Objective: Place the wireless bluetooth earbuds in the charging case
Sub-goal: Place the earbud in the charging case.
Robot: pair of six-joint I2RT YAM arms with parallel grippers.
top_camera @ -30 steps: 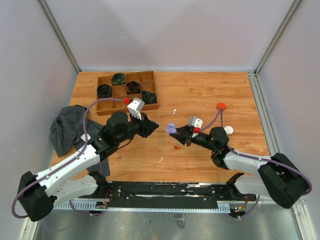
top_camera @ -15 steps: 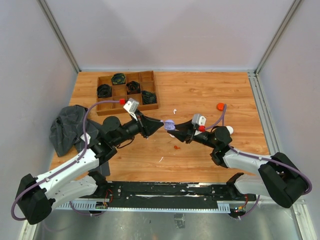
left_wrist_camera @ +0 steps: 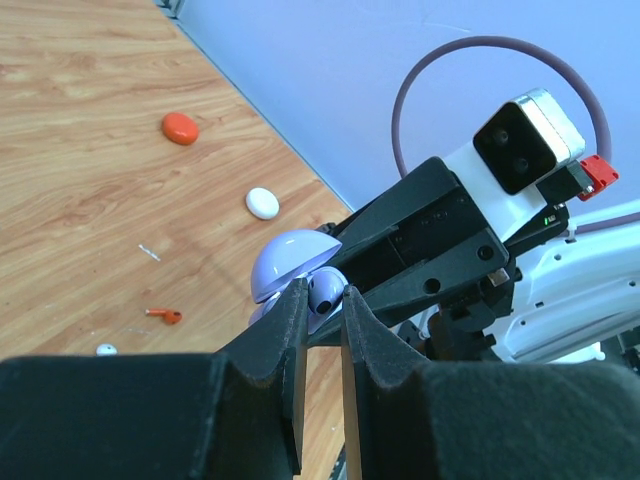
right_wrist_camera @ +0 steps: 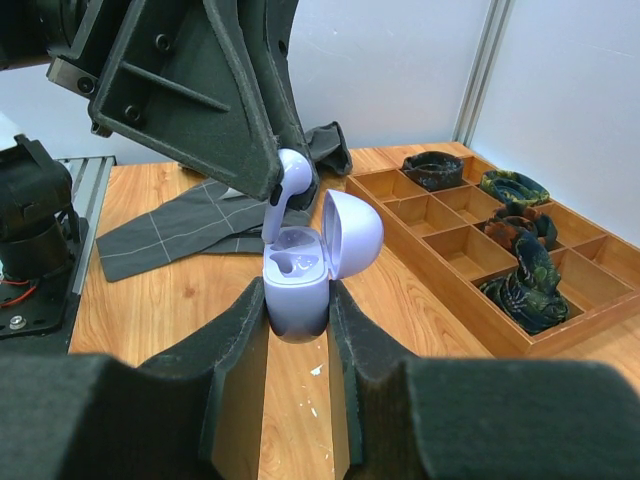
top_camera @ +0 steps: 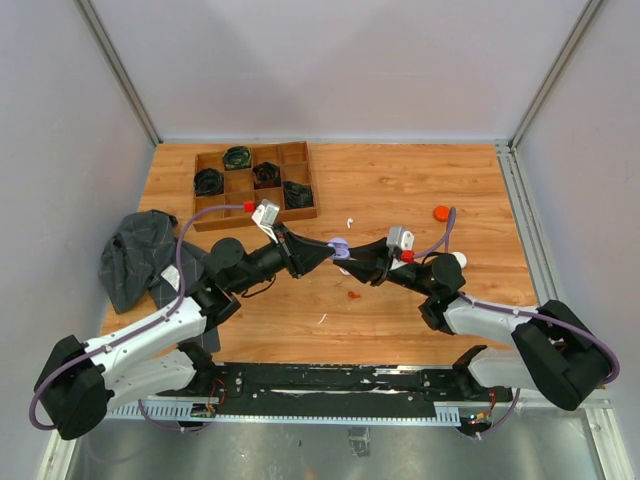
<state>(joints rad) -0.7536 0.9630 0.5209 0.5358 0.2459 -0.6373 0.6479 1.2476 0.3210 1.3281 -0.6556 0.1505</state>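
Note:
My right gripper (right_wrist_camera: 297, 300) is shut on the lavender charging case (right_wrist_camera: 297, 285), held upright off the table with its lid (right_wrist_camera: 352, 230) open. My left gripper (left_wrist_camera: 322, 292) is shut on the lavender earbud (left_wrist_camera: 326, 292), whose stem (right_wrist_camera: 274, 212) points down at the case's left slot; I cannot tell whether it touches. In the top view both grippers meet mid-table at the case (top_camera: 340, 247). The orange-red earbud (top_camera: 352, 295) lies loose on the wood just in front of them, also visible as the orange earbud (left_wrist_camera: 165, 316).
A wooden compartment tray (top_camera: 293, 156) with dark coiled items sits at the back left. A grey cloth (top_camera: 135, 255) lies at the left edge. An orange puck (top_camera: 441, 212) and a white puck (top_camera: 457, 259) lie to the right.
My left gripper has travelled right with the lavender earbud until it meets the case. My right gripper has shifted slightly left and up with the case.

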